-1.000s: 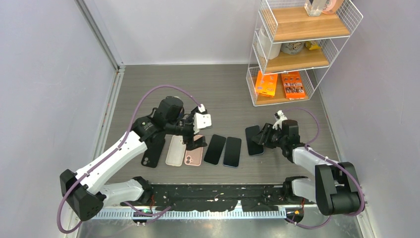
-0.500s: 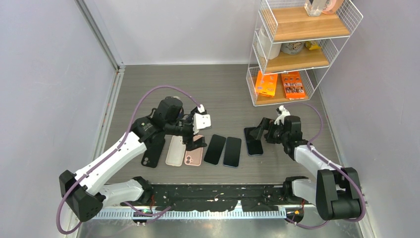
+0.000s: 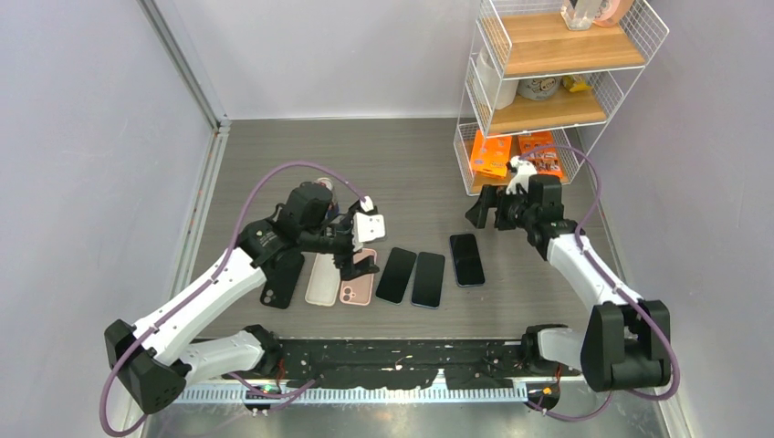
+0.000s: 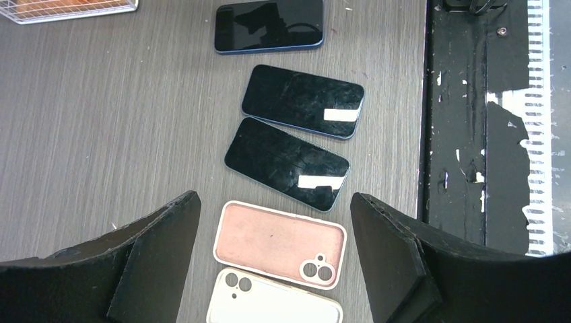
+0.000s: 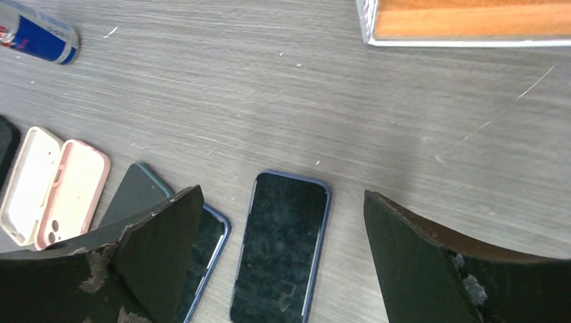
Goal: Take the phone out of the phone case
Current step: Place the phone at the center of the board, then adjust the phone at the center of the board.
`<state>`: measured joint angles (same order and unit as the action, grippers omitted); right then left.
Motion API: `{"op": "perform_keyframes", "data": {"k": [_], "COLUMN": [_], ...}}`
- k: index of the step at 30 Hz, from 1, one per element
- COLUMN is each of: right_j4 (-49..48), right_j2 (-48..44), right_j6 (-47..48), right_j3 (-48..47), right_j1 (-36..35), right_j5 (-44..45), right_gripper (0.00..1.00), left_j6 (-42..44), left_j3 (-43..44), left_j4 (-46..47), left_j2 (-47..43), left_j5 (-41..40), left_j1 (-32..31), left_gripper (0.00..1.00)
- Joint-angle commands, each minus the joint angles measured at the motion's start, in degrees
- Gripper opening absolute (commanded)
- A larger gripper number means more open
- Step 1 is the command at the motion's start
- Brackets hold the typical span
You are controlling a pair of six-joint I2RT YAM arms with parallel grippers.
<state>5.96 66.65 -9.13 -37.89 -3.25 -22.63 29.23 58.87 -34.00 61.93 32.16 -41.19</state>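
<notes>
Three bare dark phones lie face up in a row: the right one (image 3: 466,259) (image 5: 281,249), the middle one (image 3: 428,279) (image 4: 303,101) and the left one (image 3: 396,275) (image 4: 287,163). Left of them lie an empty pink case (image 3: 355,292) (image 4: 279,243), an empty white case (image 3: 322,278) (image 4: 273,306) and a black case (image 3: 281,280); whether that one holds a phone I cannot tell. My left gripper (image 3: 358,248) (image 4: 274,202) hangs open high above the pink case. My right gripper (image 3: 481,210) (image 5: 283,195) is open and empty, raised above and behind the right phone.
A white wire shelf (image 3: 548,91) with orange boxes (image 3: 491,153) stands at the back right, close behind the right gripper. A blue drink can (image 5: 37,33) stands on the table beyond the cases. A black rail (image 3: 402,351) runs along the near edge.
My right gripper has opened, letting go of the right phone, which now lies flat, and has risen back toward the shelf. The left gripper has stayed almost still over the pink case.
</notes>
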Motion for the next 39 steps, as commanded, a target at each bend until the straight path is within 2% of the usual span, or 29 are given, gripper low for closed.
{"op": "perform_keyframes", "data": {"k": [1, 11, 24, 39], "right_j4": [6.1, 7.1, 8.0, 9.7], "right_j2": [6.0, 14.8, 20.1, 25.8], "right_j6": [6.9, 11.9, 13.4, 14.9], "right_j3": [-6.2, -10.5, -14.7, -18.5], "right_j1": [0.1, -1.3, -10.1, -12.7], "right_j5": [3.3, 9.0, 21.2, 26.2], "right_gripper": [0.96, 0.99, 0.96, 0.96], "left_j6": [1.3, 1.6, 2.0, 2.3], "left_j3": [-0.6, -2.1, -3.8, -3.9], "left_j4": [2.2, 2.1, 1.7, 1.6], "left_j2": [-2.1, -4.1, -6.0, -6.1], "left_j5": [1.2, 0.9, 0.7, 0.6], "left_j1": [0.1, 0.1, 0.2, 0.1], "left_gripper": [0.86, 0.86, 0.86, 0.86]}}
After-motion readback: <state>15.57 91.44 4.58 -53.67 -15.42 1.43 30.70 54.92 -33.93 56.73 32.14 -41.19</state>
